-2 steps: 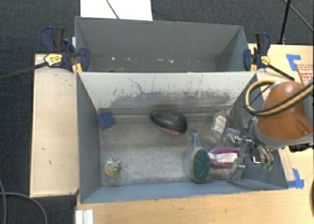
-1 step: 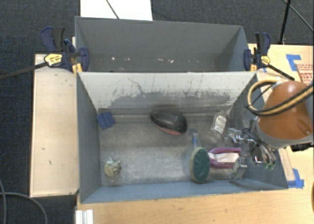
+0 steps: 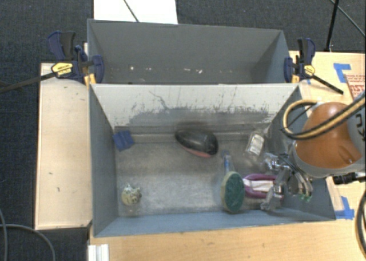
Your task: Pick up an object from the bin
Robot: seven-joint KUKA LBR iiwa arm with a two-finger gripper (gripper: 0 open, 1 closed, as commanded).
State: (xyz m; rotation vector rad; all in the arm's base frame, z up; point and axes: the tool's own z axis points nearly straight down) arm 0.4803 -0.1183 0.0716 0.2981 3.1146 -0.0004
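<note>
In the camera view, the arm comes in from the right under its orange cover (image 3: 329, 139), and the end effector (image 3: 278, 190) sits low in the front right corner of the bin (image 3: 171, 108). How far it is open cannot be told, and nothing is seen in its grip. Just to its left lies a white and purple item (image 3: 257, 186), with a dark green disc (image 3: 233, 191) standing on edge at that item's far end; whether the end effector touches the item cannot be told. A thin blue piece (image 3: 227, 163) rises just behind the disc, and a clear crumpled packet (image 3: 255, 143) lies near the back right. A dark oval thing (image 3: 196, 141) rests by the back wall, well apart. A small blue block (image 3: 123, 139) and a pale crumpled ball (image 3: 131, 196) lie far off at the left side.
</note>
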